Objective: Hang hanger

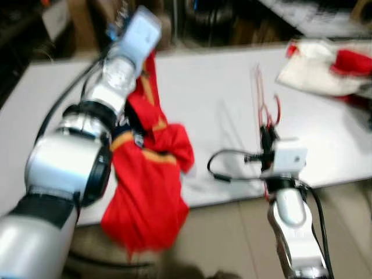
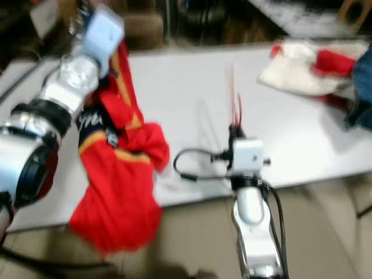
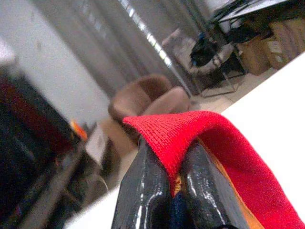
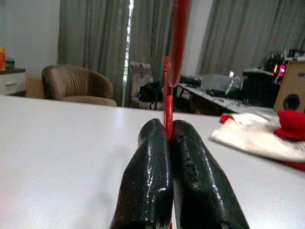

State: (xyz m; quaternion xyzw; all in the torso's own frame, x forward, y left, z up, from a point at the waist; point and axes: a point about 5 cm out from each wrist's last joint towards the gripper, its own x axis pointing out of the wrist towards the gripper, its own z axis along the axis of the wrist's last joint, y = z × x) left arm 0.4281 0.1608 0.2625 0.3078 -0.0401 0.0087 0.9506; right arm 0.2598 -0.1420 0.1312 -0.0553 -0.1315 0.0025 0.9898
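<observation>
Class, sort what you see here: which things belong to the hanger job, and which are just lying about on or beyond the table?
Part of the job:
- thin red wire hanger, pinched in the right tool
- red knitted garment with orange trim, pinched in the left tool

Just lying about:
- cream and red cloth pile on the white table
- brown armchair

white table (image 1: 215,87) (cloth pile (image 1: 325,67) aboard)
</observation>
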